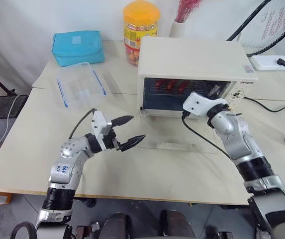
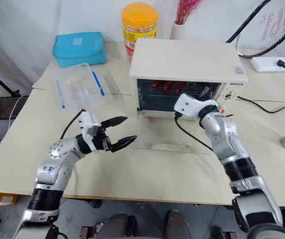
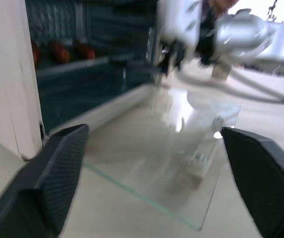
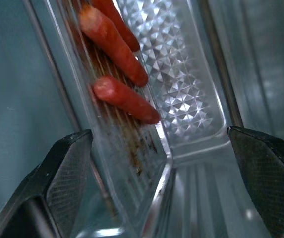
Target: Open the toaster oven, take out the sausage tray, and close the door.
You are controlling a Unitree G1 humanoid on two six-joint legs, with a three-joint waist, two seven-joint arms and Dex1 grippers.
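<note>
Left gripper [image 1: 128, 131]: fingers [image 1: 122, 120] spread wide, nothing between them, hovering over bare table [image 1: 28, 149] just short of the left edge of the dropped door. Pointing toward 2 o'clock in the head views, at the oven mouth.

Right gripper [image 4: 156, 163]: fingers [image 4: 65, 173] spread wide, nothing grasped, tips inside or right at the oven opening. Front rim of the sausage tray [image 4: 181, 94] sits between the two pads, not touching either as far as visible. Wrist housing in front of the oven's right half, by the knob panel.

Sausage tray: inside the toaster oven [image 1: 192, 59], on the rack. Shiny metal, ribbed dark-stained floor. Three reddish-brown sausages [image 4: 124, 99] lying side by side on the ribbed part, toward one side; other side of tray bare.

Door [image 1: 174, 142]: fully down, flat on the table, clear glass, handle bar [image 3: 203, 161] at the near edge, at 6 o'clock from the oven cavity.

Toaster oven: cream-white, table centre-right, black cord [image 1: 266, 104] running off at 3 o'clock toward a white power strip [image 1: 269, 62].

Around it: clear plastic box with blue clips [image 1: 80, 83] at 9 o'clock from the oven, well apart. Turquoise pouch [image 1: 77, 47] at 11 o'clock from that box. Yellow-lidded snack jar [image 1: 141, 25] at 11 o'clock behind the oven. Racket [image 1: 276, 22] at 1 o'clock, far right corner.
</note>
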